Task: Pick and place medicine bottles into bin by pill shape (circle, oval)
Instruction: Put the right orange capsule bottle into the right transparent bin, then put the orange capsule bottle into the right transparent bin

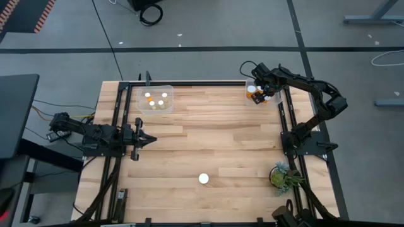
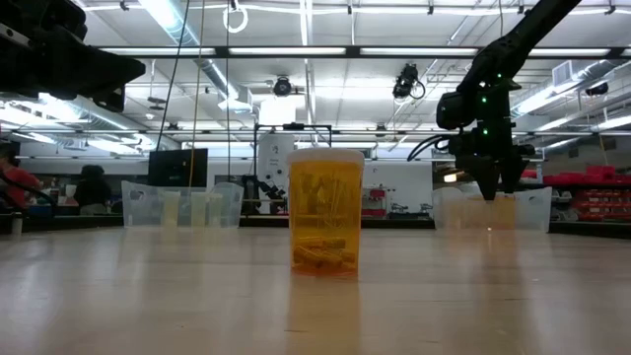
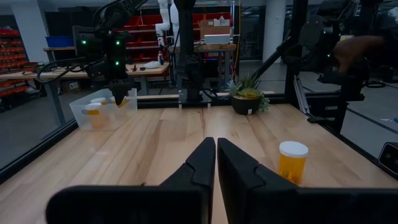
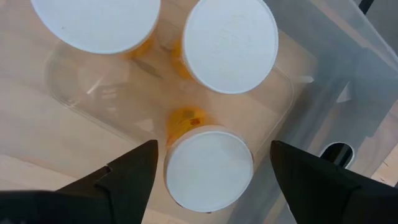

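Observation:
One medicine bottle (image 1: 204, 179), amber with a white cap, stands upright on the table near its front edge; it also shows in the low view (image 2: 325, 212) and the left wrist view (image 3: 292, 162). My right gripper (image 4: 212, 149) hangs open over the clear bin (image 1: 251, 87) at the far right corner, pointing steeply down. Its fingers stand on either side of a bottle's white cap (image 4: 208, 167) with a gap on each side. Two more bottles (image 4: 230, 43) (image 4: 96, 22) stand in that bin. My left gripper (image 1: 151, 140) waits shut at the table's left, pointing level.
A second clear bin (image 1: 144, 92) at the far left holds several bottles. A small green plant (image 1: 284, 176) sits at the near right. Dark frame rails (image 1: 285, 120) run along the table's sides. Bare wood lies between the bins and the lone bottle.

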You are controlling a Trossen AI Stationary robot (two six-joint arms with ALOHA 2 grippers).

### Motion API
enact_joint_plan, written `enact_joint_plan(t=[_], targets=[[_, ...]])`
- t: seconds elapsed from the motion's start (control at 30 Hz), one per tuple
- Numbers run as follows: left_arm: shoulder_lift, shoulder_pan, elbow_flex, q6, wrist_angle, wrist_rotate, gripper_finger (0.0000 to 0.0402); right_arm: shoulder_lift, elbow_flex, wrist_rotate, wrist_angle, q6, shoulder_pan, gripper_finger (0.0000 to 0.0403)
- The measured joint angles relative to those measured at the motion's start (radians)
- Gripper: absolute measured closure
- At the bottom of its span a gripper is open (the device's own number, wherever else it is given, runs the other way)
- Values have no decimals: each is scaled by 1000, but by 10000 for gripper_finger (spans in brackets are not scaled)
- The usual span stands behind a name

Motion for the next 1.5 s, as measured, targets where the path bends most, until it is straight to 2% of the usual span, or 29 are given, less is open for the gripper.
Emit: enact_joint_plan(t=[0.13, 0.4, 0.7, 1.0, 1.3, 1.5], targets=[[0, 0, 0, 0, 0, 0, 376, 0, 0, 14, 1, 1, 12, 86], [0, 0, 0, 0, 0, 0, 366, 0, 0, 152, 0, 18, 70, 86], [0, 0, 0, 0, 0, 0, 376, 0, 0, 167, -56, 84, 81, 86], [0, 0, 0, 0, 0, 0, 365, 0, 0, 288, -95, 103, 120, 87], [0, 0, 0, 0, 0, 0, 378, 0, 2, 272, -110, 101, 128, 87], [0, 0, 0, 0, 0, 0, 372, 0, 67, 265, -109, 86, 183, 87]])
